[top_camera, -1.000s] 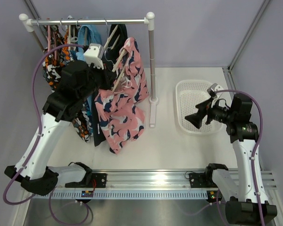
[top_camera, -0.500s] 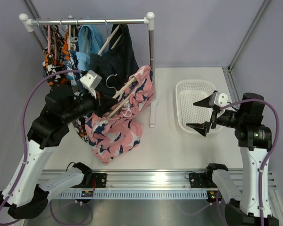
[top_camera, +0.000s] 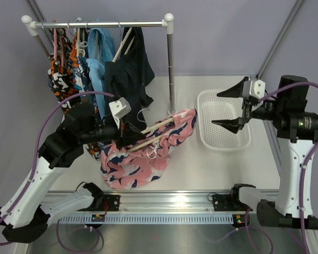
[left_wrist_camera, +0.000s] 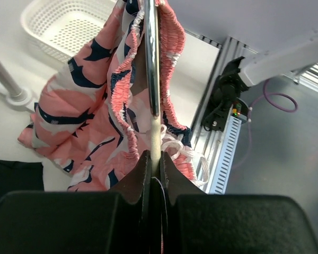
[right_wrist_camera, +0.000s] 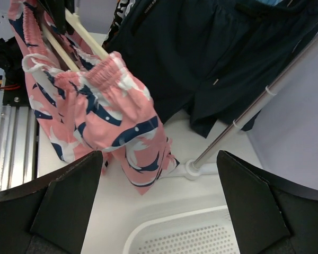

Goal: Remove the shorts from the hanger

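The pink shorts with navy and white blotches hang on the cream hanger, off the rail, low over the table in front of the rack. My left gripper is shut on the hanger's bar. In the left wrist view the hanger runs straight out from the shut jaws with the shorts' waistband around it. My right gripper is open and empty above the white basket, facing the shorts. The right wrist view shows the shorts and the hanger ahead at upper left.
The clothes rack at the back holds a navy garment, a blue one and an orange-black-white one on pink hangers. Its upright pole and foot stand behind the shorts.
My left arm has pulled the hanger with the shorts down and toward the front right, away from the rail. My right gripper has risen and moved back over the basket, still open.
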`<act>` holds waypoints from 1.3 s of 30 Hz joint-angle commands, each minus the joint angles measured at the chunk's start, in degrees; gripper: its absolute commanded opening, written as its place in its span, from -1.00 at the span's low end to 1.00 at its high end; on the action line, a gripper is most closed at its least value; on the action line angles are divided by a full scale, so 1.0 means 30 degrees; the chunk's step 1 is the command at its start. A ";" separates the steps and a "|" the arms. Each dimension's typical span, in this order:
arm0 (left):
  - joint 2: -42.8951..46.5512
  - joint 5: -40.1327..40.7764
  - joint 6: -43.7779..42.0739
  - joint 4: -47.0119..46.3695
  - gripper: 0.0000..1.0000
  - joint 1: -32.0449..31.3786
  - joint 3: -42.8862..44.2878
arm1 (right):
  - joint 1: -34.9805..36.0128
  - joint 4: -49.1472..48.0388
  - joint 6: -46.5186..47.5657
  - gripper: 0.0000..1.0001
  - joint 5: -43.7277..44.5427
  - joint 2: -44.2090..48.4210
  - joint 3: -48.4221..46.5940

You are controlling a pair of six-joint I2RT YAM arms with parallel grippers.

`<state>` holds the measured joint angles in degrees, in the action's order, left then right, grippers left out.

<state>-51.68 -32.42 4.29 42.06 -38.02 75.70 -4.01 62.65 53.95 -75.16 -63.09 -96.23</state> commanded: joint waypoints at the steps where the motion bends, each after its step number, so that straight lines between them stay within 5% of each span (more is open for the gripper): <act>1: 0.0469 -0.1554 -0.0172 -0.1306 -1.00 -0.0537 0.0167 | 0.0545 0.0652 -0.0552 0.98 -0.0145 -0.0795 -0.0007; 12: 0.0557 -0.1789 0.0208 -0.1511 -1.00 -0.1037 0.0401 | 0.2829 0.5069 0.4188 0.90 0.0558 -0.3167 0.0755; 20: 0.0235 -0.1907 0.0472 -0.2097 -1.00 -0.1096 0.0635 | 0.4732 0.4721 0.4252 0.75 0.0765 -0.3753 0.2104; 23: 0.0147 -0.1789 0.0502 -0.2477 -1.00 -0.1096 0.0694 | 0.4998 0.4897 0.4485 0.51 0.0736 -0.4047 0.2221; 28: 0.0030 -0.1176 0.0444 -0.2888 -1.00 -0.1096 0.0869 | 0.5146 0.6389 0.6007 -0.76 0.1230 -0.4517 0.1929; 30: 0.0030 -0.0707 0.0268 -0.2801 -1.00 -0.1096 0.1016 | 0.5146 0.6363 0.6215 -0.98 0.1671 -0.4284 0.2074; 35: 0.0117 0.0609 -0.0581 -0.1543 -1.00 -0.1096 0.1338 | 0.3745 0.4402 0.4753 -1.00 0.1559 -0.2585 0.3042; 39: 0.0760 0.1373 -0.0963 -0.0779 -1.00 -0.1096 0.0639 | 0.0170 0.6494 0.6500 -1.00 -0.0406 -0.2903 0.1874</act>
<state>-52.25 -32.34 2.11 39.13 -41.85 76.07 4.51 78.65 68.62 -74.59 -71.88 -87.53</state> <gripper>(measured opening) 0.057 0.054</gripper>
